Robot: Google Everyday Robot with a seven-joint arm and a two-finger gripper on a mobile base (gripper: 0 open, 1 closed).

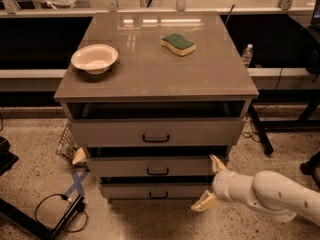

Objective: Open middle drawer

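A grey-beige cabinet has three drawers stacked. The middle drawer (156,166) has a flat front and a small black bar handle (157,172) at its centre; its front stands a little out from the cabinet. The top drawer (156,132) above it juts out further. My gripper (211,182) is at the lower right, just off the middle drawer's right end, with two cream fingers spread wide apart, one fingertip (216,162) near the drawer's right corner and the other lower down (202,204). It holds nothing.
On the cabinet top (150,69) sit a white bowl (94,58) at left and a green-yellow sponge (178,44) at back right. The bottom drawer (156,191) is below. Cables (55,209) and blue tape (77,181) lie on the floor at left. A water bottle (246,55) stands behind right.
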